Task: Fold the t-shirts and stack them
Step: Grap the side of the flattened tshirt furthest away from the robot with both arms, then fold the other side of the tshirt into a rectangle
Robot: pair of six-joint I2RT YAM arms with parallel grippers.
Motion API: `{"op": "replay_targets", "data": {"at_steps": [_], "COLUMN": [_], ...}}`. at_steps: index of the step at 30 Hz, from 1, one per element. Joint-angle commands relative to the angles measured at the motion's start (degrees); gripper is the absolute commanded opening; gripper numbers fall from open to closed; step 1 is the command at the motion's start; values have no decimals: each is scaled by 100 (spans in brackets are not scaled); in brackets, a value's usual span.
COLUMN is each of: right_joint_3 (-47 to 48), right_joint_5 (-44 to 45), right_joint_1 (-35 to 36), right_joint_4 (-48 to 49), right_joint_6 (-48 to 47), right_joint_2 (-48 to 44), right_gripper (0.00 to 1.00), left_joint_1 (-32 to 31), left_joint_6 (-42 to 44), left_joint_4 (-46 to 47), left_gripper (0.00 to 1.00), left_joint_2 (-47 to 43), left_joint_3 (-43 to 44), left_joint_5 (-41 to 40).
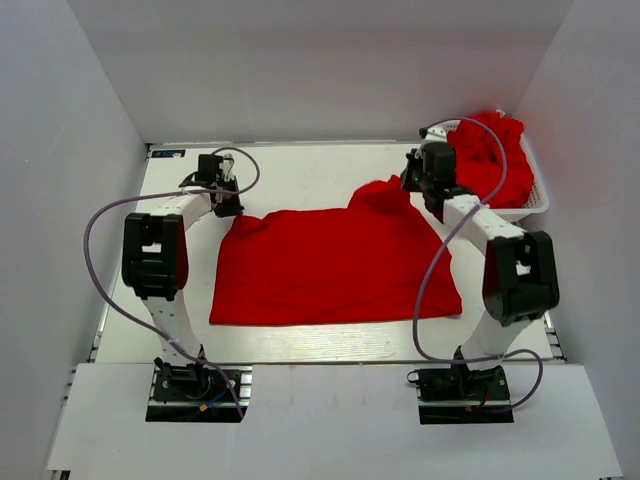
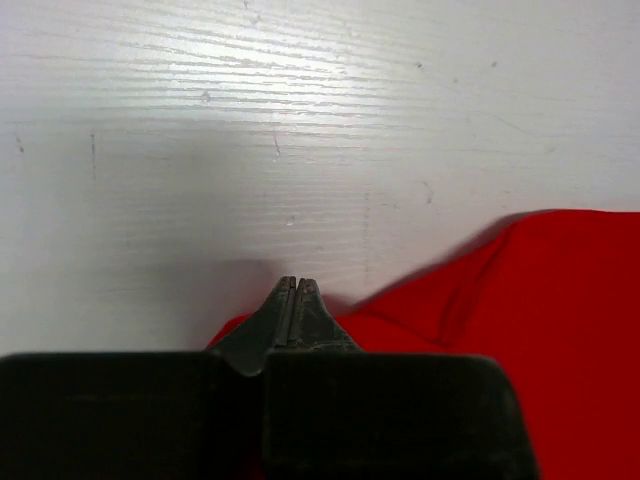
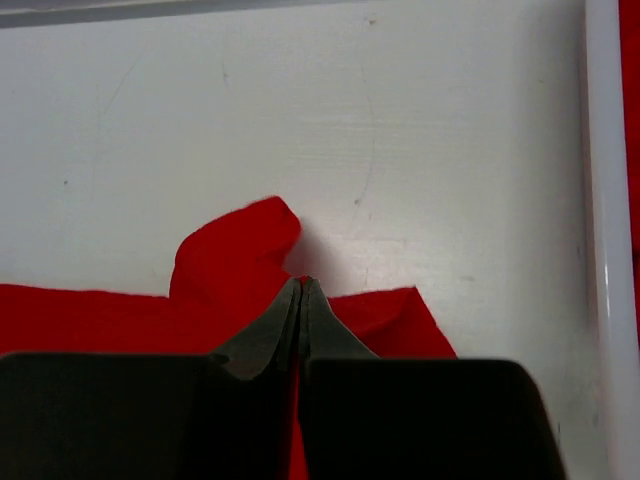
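Observation:
One bright red t-shirt (image 1: 330, 265) lies spread flat in the middle of the table. My left gripper (image 1: 228, 207) is at its far left corner, jaws shut, with red cloth running under both fingers in the left wrist view (image 2: 292, 284). My right gripper (image 1: 422, 190) is at the far right corner beside a bunched sleeve. In the right wrist view (image 3: 303, 283) its jaws are shut with red cloth (image 3: 230, 260) showing between them. The shirt's far edge also shows in the left wrist view (image 2: 560, 300). More red t-shirts (image 1: 490, 150) lie piled in a basket.
The white slatted basket (image 1: 535, 208) stands at the back right, close to the right of my right gripper; its rim shows at the right of the right wrist view (image 3: 600, 200). White walls close in the table on three sides. Bare white tabletop (image 1: 300, 175) lies beyond the shirt.

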Motion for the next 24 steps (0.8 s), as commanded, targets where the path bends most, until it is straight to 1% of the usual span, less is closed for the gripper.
{"op": "replay_targets", "data": {"at_steps": [1,2,4,9,16,17,18,24], "right_joint_3": [-538,-905,-1241,-1856,-2350,-2394,-2394,-2508], "right_joint_5": [113,148,192,193,465,491,500,526], "right_joint_1": [4,4,4,4,4,13,13,4], "right_joint_4": [196,188,188,-155,-735,-753,-1040,-1613], "right_joint_6": [163,198,277,400,418,401,392,374], "right_joint_2": [-749,-857,-1383,-2157,-3168,-3239,-3388,-3846], "right_gripper": [0,0,0,0,0,0,0,0], "left_joint_1": [-23,-23,-23,-23,-23,-23,-23,-23], "left_joint_6": [-85,-137,-138,-138,-269,-270,-270,-323], "left_joint_4": [120,120,181,295,296,296,356,357], "left_gripper": [0,0,0,0,0,0,0,0], "left_joint_2": [-616,-686,-879,-1266,-1723,-1776,-1777,-2092], "left_joint_3": [-210,-263,-430,-808,-1265,-1370,-1423,-1590], "left_joint_5": [18,-52,-122,-123,-307,-307,-307,-693]}}
